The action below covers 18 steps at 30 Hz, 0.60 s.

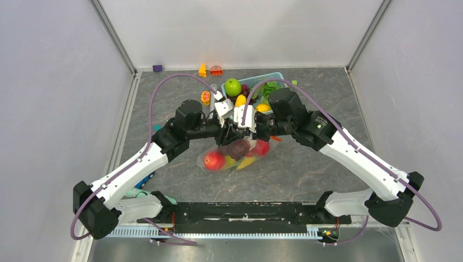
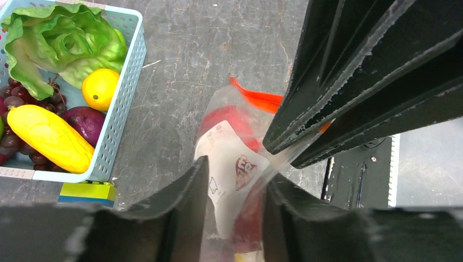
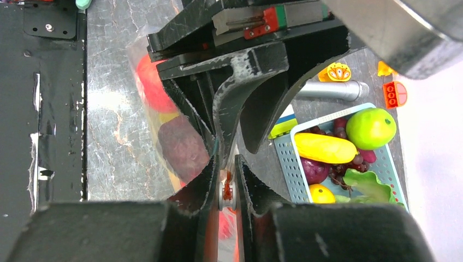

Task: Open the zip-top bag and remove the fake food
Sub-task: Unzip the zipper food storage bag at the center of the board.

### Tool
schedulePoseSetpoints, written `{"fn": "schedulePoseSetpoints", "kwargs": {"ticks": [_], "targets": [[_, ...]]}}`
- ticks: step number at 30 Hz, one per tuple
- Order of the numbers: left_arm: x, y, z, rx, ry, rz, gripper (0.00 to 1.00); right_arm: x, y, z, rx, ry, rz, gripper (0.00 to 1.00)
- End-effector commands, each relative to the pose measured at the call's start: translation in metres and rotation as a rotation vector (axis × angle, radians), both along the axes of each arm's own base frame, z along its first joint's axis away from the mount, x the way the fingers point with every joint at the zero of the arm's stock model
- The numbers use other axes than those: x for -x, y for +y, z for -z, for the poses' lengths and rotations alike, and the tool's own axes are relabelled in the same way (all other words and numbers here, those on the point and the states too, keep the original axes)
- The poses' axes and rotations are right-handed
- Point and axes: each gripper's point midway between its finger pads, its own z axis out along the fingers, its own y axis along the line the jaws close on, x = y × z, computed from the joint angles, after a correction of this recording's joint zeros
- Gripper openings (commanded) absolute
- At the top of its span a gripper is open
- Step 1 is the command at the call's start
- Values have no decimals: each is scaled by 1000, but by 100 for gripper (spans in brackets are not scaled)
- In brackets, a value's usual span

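The zip-top bag [image 1: 232, 155] lies mid-table, its top edge lifted between both grippers. Inside it the fake food shows: a red fruit [image 1: 214, 160], a dark maroon one [image 1: 237, 147], another red one [image 1: 261, 147] and yellow pieces [image 1: 245, 162]. My left gripper [image 1: 226, 131] is closing on the bag's clear plastic [image 2: 235, 164] by its white label. My right gripper [image 1: 245, 131] is shut on the orange-red zip strip [image 2: 256, 99] at its white slider [image 3: 226, 188]. The two sets of fingers nearly touch.
A light-blue basket [image 1: 273, 75] behind the grippers holds a green apple [image 1: 232, 87], lettuce [image 2: 65, 41], grapes and yellow fruit. Small toy blocks [image 1: 216, 70] sit by the back wall. A silver cylinder [image 3: 333, 90] lies by the basket. A blue toy [image 1: 143, 180] is near the left arm.
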Motion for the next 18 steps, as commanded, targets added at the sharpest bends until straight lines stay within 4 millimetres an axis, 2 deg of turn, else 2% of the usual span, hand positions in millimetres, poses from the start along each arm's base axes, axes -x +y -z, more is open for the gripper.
{"fn": "schedulePoseSetpoints", "kwargs": {"ticks": [1, 6, 7, 9, 12, 18], "targets": [[-4, 3, -26, 26, -52, -27, 37, 1, 0, -27, -82, -58, 6, 0], [8, 1, -32, 6, -42, 48, 6, 2, -4, -25, -88, -73, 14, 0], [9, 2, -33, -1, -42, 57, 2, 2, -6, -24, -92, -78, 18, 0], [11, 2, -33, -19, -44, 76, 2, 3, -8, -24, -105, -93, 24, 0], [15, 3, -30, -31, -47, 98, 2, 5, -13, -25, -128, -118, 32, 8], [17, 2, -22, -28, -51, 115, 2, 8, -21, -22, -140, -139, 43, 37]]}}
